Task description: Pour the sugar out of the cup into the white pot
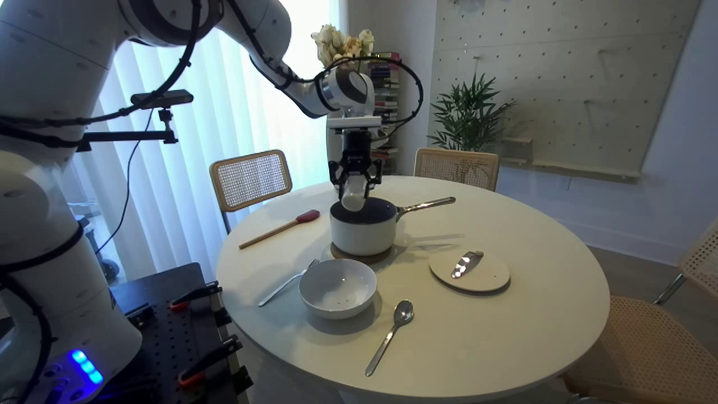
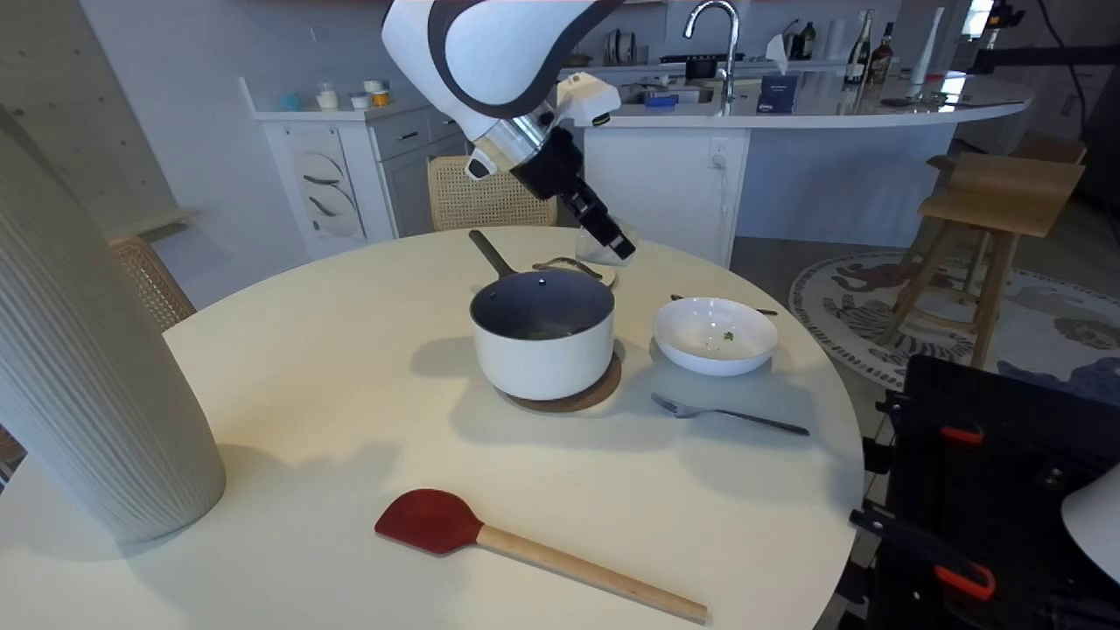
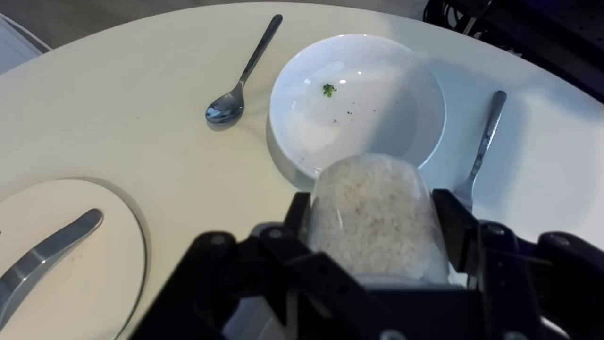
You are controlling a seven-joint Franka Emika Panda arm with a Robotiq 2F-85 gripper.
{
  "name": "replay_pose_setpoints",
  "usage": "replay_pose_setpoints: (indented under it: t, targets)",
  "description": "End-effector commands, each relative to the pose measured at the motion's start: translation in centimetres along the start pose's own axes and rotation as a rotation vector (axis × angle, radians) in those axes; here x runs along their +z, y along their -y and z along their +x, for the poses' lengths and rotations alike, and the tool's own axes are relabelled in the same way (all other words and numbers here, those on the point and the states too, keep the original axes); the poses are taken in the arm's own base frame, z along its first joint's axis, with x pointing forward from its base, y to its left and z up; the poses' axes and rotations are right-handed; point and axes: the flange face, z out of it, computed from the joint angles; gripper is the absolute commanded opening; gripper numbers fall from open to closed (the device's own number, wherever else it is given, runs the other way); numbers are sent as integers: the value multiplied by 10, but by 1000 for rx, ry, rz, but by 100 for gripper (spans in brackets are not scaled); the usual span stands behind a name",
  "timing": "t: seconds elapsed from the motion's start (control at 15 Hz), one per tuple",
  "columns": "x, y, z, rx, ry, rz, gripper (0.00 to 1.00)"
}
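A clear cup [image 3: 377, 222] with rounded sides is held between the fingers of my gripper [image 1: 357, 185]. Pale grains with a few darker specks fill most of it, and its rounded end points away from my palm. The white pot [image 1: 363, 234], dark inside, stands on a round brown mat with its long handle stretching away. In an exterior view the cup overlaps the far part of the pot's opening. Seen from across the table, the cup hangs beyond the pot [image 2: 542, 354] in the air. The pot's bottom inside is only partly visible.
Beside the pot sit a shallow white bowl [image 1: 337, 292] with green crumbs, a fork [image 1: 287, 284] and a spoon [image 1: 392, 331]. A pale disc [image 1: 491, 274] with an arched metal handle lies near. A red spatula [image 2: 542, 556] and tall ribbed vase [image 2: 105, 350] occupy another side.
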Motion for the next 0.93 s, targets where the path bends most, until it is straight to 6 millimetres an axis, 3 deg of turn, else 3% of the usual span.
replay_pose_setpoints:
  t: [0.0,0.87]
  targets:
    - [-14,4,4,-45,32,-19,41]
    - [-10,14,14,-76,179,-102,41]
